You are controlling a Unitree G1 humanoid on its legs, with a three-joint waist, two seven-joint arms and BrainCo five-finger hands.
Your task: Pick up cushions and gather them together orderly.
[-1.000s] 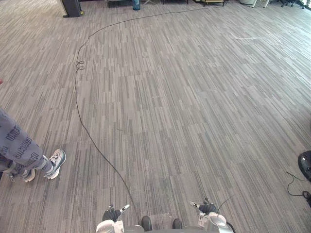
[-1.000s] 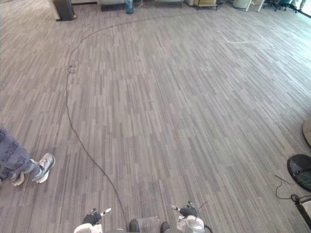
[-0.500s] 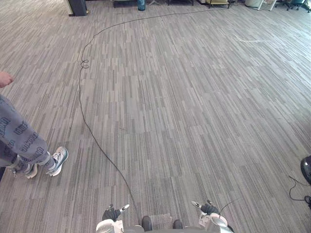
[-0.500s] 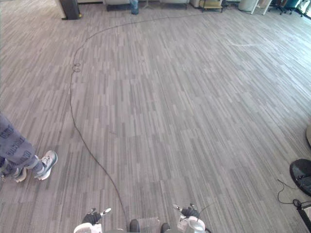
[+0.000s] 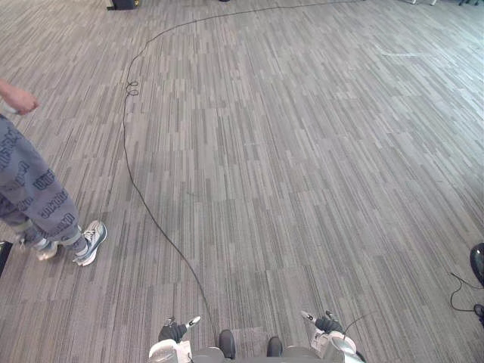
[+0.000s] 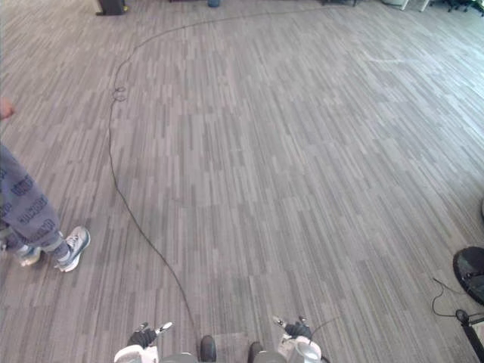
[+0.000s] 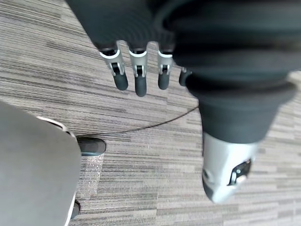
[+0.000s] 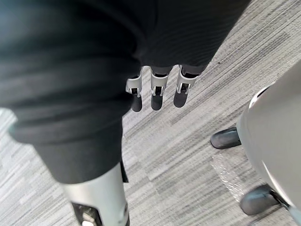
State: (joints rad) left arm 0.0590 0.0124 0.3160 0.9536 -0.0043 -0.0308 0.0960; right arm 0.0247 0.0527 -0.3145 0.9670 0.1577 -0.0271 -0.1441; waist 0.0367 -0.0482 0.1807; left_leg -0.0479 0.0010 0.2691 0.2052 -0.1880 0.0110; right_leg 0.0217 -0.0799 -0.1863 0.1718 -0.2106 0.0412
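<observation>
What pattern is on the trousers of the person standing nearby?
Grey trousers with a repeating dark print, clearest in the left eye view.

The floor [image 6: 287, 166] is a carpet with grey stripes; a person [image 6: 26, 208] stands at its left edge, in grey patterned trousers and 2 pale sneakers [image 6: 72, 248]; a black round base [image 6: 470, 272] lies at the right edge; a dark stand [image 6: 110, 6] is in the far left corner; the left hand [image 6: 144, 335] and the right hand [image 6: 296, 330] hang at the near edge, well apart.
</observation>
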